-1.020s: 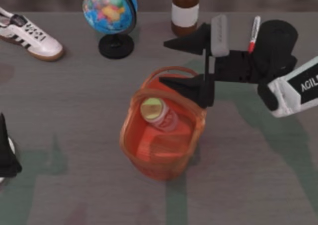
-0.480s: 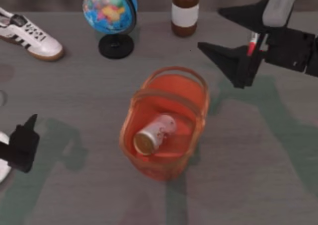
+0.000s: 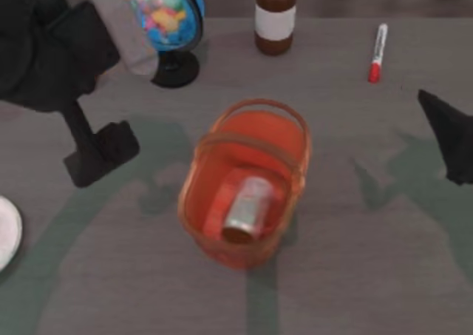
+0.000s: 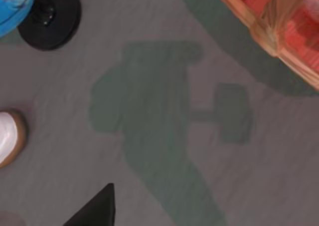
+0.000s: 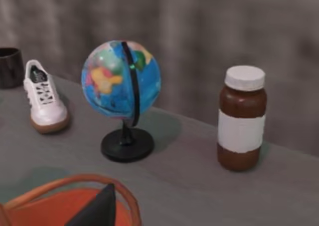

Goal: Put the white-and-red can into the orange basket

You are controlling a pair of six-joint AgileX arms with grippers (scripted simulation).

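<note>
The white-and-red can (image 3: 247, 210) lies on its side inside the orange basket (image 3: 194, 174), at the centre of the top view; one dark round end faces 6 o'clock. The basket handle (image 3: 255, 144) arches over the half of the basket toward 12 o'clock.

View coverage:
- Top view only: the whole can; the red-and-white marker (image 3: 378, 52) at 1 o'clock; both arms. The left gripper (image 3: 103, 143) hangs at 9 to 10 o'clock, beside the basket and apart from it. Whether its fingers are spread or closed cannot be told. The right gripper (image 3: 448, 137) sits at the 3 o'clock edge, well apart from the basket; its finger state cannot be told either.
- Left wrist view only: the grain of the table (image 4: 164, 136) at close range, with the arm's shadow on it. One dark fingertip (image 4: 97, 209), the basket rim (image 4: 269, 34), the black base of the globe (image 4: 50, 16) and the toe of a shoe (image 4: 10, 136) lie at the frame edges.
- Right wrist view only: side elevations. The globe (image 5: 121, 79) stands on a black stand, the brown bottle (image 5: 242, 118) upright near it, a white shoe (image 5: 44, 97) and a dark cup (image 5: 11, 66) beyond.

Surface and room: the table is grey with a wood-like grain; a blurred grey wall (image 5: 199, 31) lies behind it.

Labels: the bottle carries a blank white label and a white cap. No writing can be read on the can or the marker.
</note>
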